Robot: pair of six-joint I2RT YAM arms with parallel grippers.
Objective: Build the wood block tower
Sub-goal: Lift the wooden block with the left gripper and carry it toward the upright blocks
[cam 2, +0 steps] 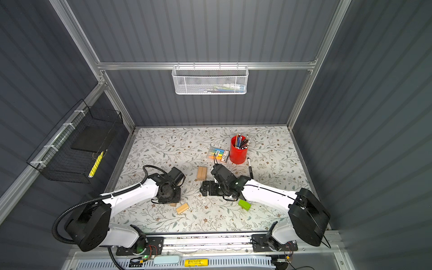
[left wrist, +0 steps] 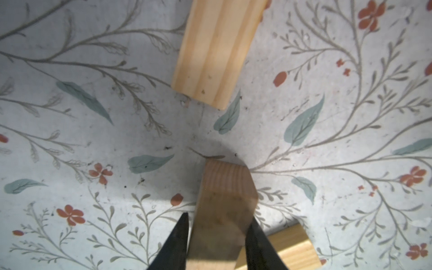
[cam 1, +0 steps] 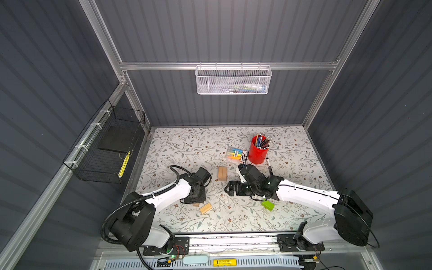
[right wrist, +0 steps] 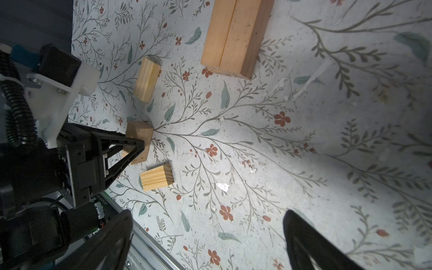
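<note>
Two risks stand out. At the lower middle of the left wrist frame, the left gripper (left wrist: 219,217) brackets a pale tan wood block (left wrist: 225,187) unevenly: one finger is against the wood and the other a sliver off, so the block may skew or tip as the grip lands. A second tan wood block (left wrist: 292,247) lies just beside it and is easy to nudge. The jaws stand narrow, but whether they actually clamp cannot be told. At the centre of a top view sits the paired tan-block tower base (cam 1: 222,173), well apart. Further right, the right gripper (right wrist: 208,212) gapes wide and empty.
</note>
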